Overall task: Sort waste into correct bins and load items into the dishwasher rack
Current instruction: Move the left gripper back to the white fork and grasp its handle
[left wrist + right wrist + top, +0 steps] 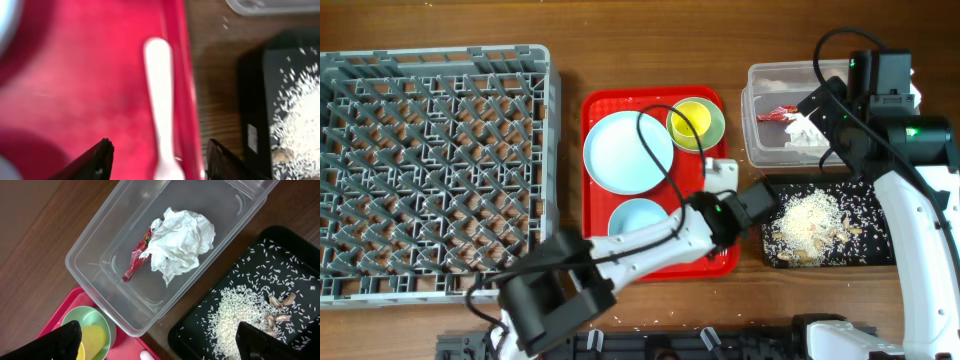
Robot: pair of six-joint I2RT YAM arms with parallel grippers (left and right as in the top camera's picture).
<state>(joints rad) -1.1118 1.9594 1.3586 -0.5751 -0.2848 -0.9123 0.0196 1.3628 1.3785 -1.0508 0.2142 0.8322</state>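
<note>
A white plastic fork (160, 100) lies on the red serving tray (75, 90) by its right rim. My left gripper (160, 162) is open and low over the fork, one finger on each side; it also shows in the overhead view (717, 172). My right gripper (160, 345) is open and empty above the clear tub (95, 265), which holds crumpled white tissue (182, 240) and a red wrapper (137, 260). The black tray (880, 250) holds rice scraps (807, 218). The large plate (627, 150), small dish (638, 218) and green bowl (712, 128) with the yellow cup (690, 120) sit on the red tray. No chopsticks show.
The grey dishwasher rack (430, 170) fills the left of the table and has nothing in it. Loose rice grains lie on the wood between the red tray and the black tray (252, 100). Cables run above the red tray (660, 125).
</note>
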